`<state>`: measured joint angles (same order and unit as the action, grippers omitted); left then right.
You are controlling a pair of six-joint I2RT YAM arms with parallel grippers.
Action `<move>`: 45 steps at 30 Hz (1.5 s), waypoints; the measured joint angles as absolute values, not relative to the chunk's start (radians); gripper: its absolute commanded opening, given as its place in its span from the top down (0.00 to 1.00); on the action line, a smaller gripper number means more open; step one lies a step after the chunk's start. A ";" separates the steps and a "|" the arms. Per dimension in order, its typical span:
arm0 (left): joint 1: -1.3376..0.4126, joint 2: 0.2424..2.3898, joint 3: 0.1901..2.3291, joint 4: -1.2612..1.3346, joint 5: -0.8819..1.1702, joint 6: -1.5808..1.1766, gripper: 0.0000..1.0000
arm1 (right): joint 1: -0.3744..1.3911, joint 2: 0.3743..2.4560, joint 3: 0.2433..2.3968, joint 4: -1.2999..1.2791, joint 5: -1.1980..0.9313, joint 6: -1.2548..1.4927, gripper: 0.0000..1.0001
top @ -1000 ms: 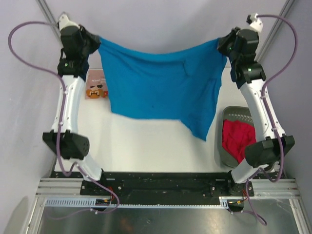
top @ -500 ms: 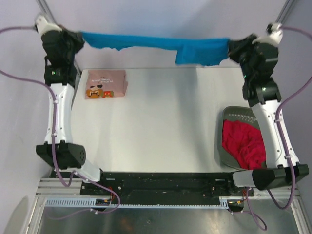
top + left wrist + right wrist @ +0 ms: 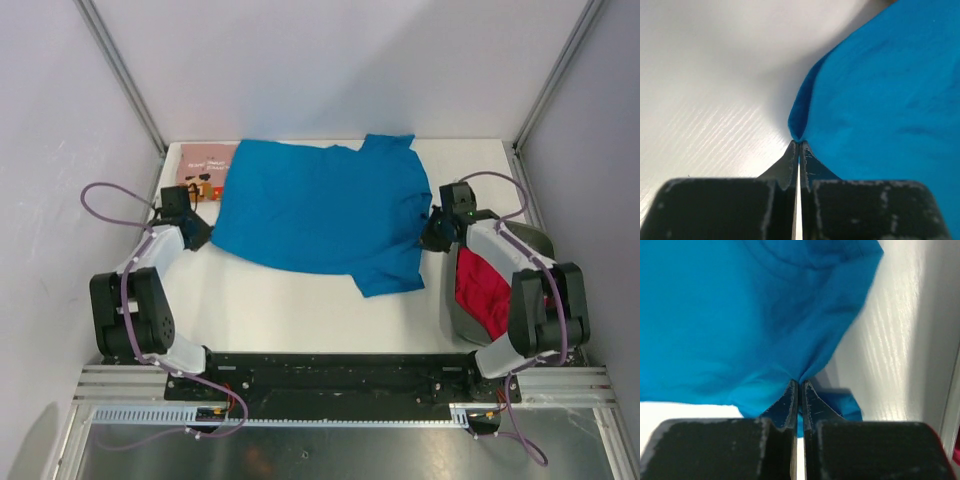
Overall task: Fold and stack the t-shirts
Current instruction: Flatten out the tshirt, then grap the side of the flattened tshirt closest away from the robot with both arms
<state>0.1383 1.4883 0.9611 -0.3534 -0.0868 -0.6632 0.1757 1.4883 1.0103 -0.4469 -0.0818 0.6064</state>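
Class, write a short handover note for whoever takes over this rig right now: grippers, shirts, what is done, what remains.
Left gripper: shut on the blue t-shirt at its left edge.
Right gripper: shut on its right edge.
It lies spread on the table, overlapping the folded pink t-shirt at far left. The red t-shirt sits crumpled in the basket.
Done: pink folded, blue laid out.
Left: fold blue, stack it on pink, then fold and stack red.
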 measured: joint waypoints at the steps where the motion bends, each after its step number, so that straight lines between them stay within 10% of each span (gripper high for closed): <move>1: 0.140 1.500 0.951 -0.353 -0.087 -0.664 1.00 | 0.176 1.511 1.006 -0.455 -0.086 0.601 0.98; 12: 0.141 1.536 0.912 -0.345 -0.093 -0.665 1.00 | 0.184 1.545 0.980 -0.516 -0.022 0.549 0.46; 27: 0.141 1.535 0.890 -0.346 -0.066 -0.667 1.00 | 0.473 1.118 0.675 -0.580 0.121 0.679 0.61; 45: 0.141 1.522 0.879 -0.346 -0.049 -0.675 1.00 | 0.868 1.368 0.680 -0.370 0.285 0.619 0.47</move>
